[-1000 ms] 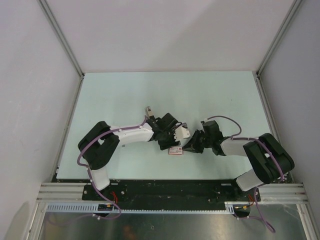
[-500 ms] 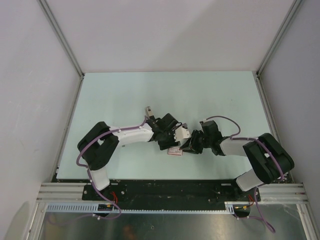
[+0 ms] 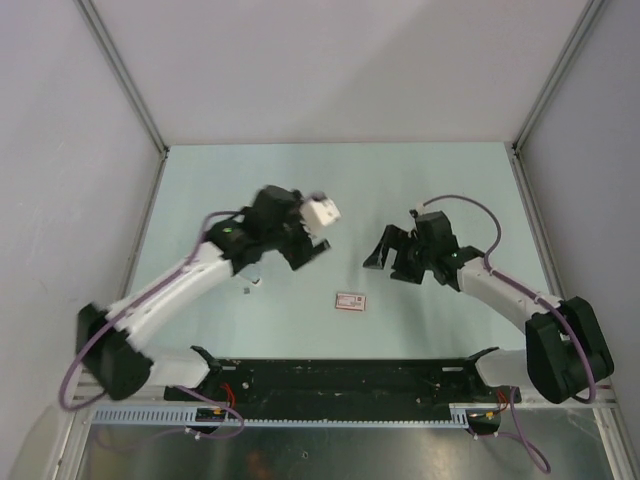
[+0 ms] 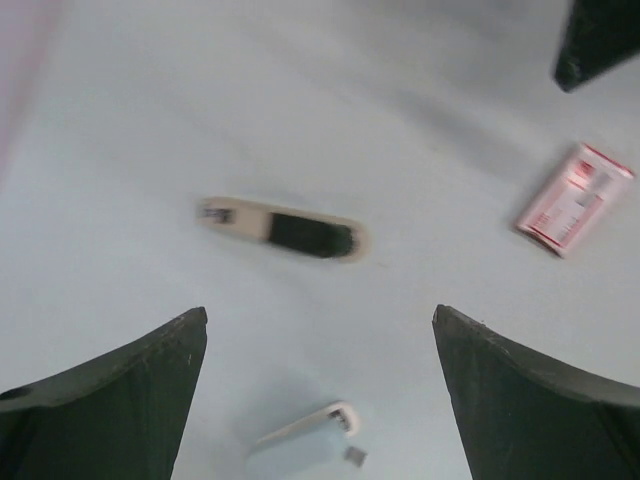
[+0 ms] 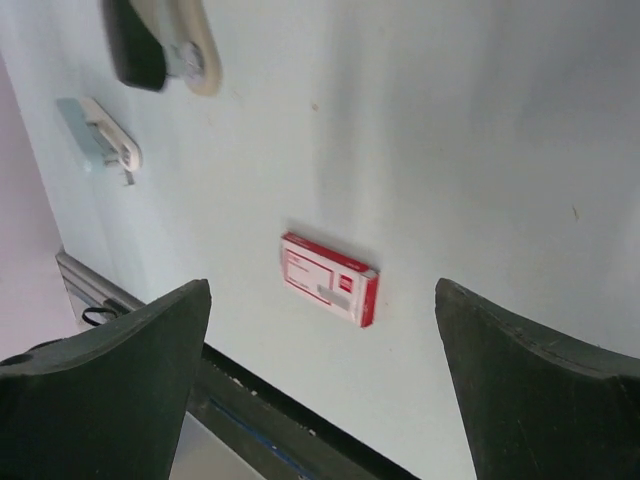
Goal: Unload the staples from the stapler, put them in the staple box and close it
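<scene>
The left hand [image 4: 318, 315] was released and spread wide, with nothing in it, and hung above the table [image 4: 150, 100]. The stapler [image 4: 285, 228] lay flat on the table ahead of it, and neither hand touched it. The view was blurred there, showing only a dark middle and pale ends. A pale blue piece [image 4: 295, 440] lay near the stapler on the side closer to the left hand, apart from it. A tiny grey bit [image 4: 352, 456] sat just beside its end, too small to identify. A red-and-white box [image 4: 572, 200] lay toward the right hand [image 5: 320, 285], well apart from the stapler. The right hand was likewise released, wide and empty, above the box, near the table's front edge.
</scene>
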{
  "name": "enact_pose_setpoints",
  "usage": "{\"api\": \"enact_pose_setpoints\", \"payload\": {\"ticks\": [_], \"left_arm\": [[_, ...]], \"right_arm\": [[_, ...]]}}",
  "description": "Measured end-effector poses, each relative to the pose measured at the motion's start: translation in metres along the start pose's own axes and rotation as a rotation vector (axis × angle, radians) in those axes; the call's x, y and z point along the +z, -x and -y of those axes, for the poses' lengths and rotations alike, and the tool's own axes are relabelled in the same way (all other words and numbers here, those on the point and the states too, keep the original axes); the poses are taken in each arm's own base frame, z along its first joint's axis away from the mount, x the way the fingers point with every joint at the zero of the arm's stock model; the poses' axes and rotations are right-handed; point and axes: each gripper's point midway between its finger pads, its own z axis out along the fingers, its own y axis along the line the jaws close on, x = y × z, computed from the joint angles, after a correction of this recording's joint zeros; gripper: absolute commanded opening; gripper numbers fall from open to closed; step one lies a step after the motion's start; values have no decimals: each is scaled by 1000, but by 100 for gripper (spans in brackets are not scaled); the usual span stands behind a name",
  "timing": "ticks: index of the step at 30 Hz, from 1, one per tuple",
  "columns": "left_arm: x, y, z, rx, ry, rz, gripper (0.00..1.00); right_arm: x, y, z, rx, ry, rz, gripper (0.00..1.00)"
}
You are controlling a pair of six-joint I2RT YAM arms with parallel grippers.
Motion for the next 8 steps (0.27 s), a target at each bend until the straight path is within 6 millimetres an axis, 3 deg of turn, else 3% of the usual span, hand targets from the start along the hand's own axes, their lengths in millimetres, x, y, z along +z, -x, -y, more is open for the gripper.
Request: {"api": "enact_pose_setpoints", "payload": {"ticks": [4,8], "left_arm": [[-77,13,-54,-96,208,148,100],[-133,5,-80,-174,357,235,100]], "right_arm": [[-12,29,-25,-80,6,64,99],[-19,43,-45,-140,26,100,100]]}}
